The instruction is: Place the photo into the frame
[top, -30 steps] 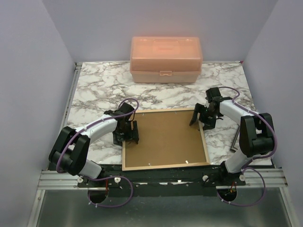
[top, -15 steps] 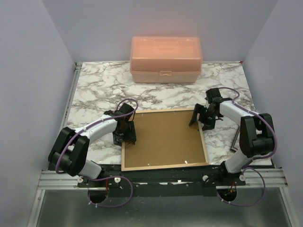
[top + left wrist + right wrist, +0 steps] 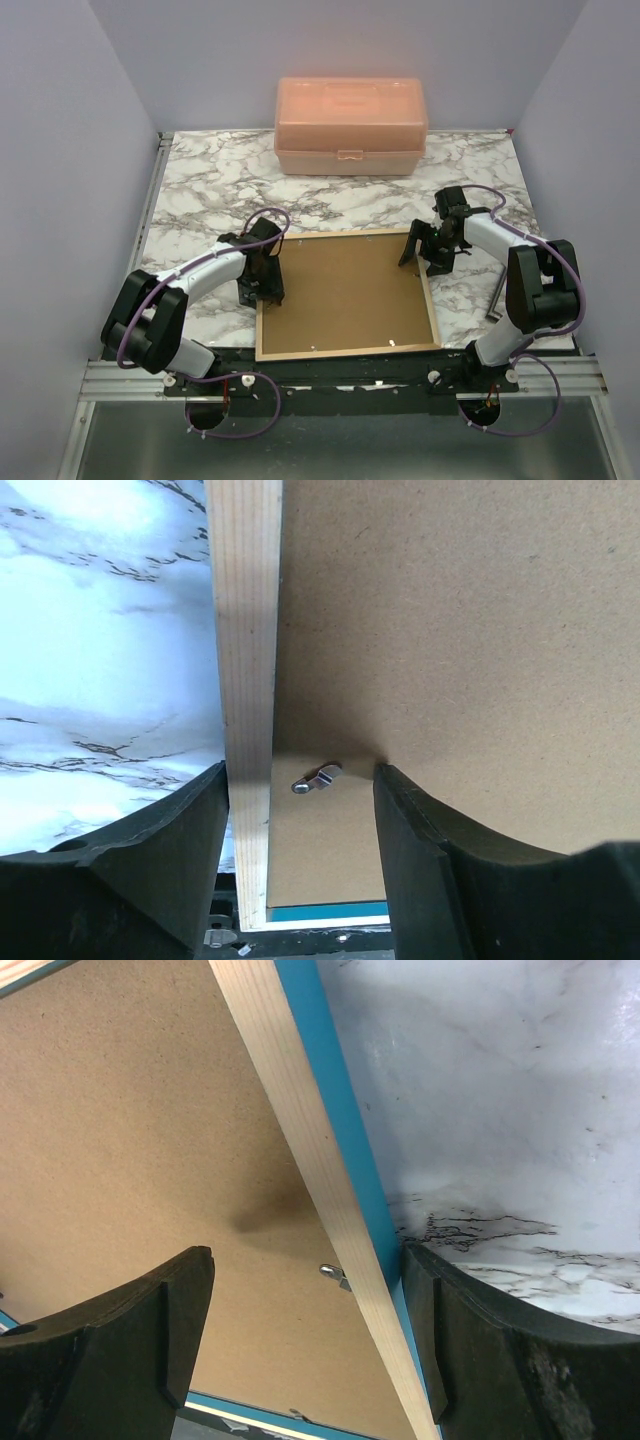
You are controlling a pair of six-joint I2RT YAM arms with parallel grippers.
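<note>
- Our left gripper [image 3: 262,287] is drawing its jaws narrower than a second ago, yet they are standing apart, gripping nothing.
- Between those jaws the frame [image 3: 250,630]'s left rim and a small clip [image 3: 318,778] are lying.
- Our right gripper [image 3: 425,252] is keeping its place, jaws gaping wide astride the right rim.
- The frame is lying face down under both, board [image 3: 345,290] filling it; we are not seeing the photo.

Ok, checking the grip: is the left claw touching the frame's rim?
Cannot tell. In the left wrist view the left claw straddles the frame, one finger lined up against its rim; neither contact nor gap shows.
</note>
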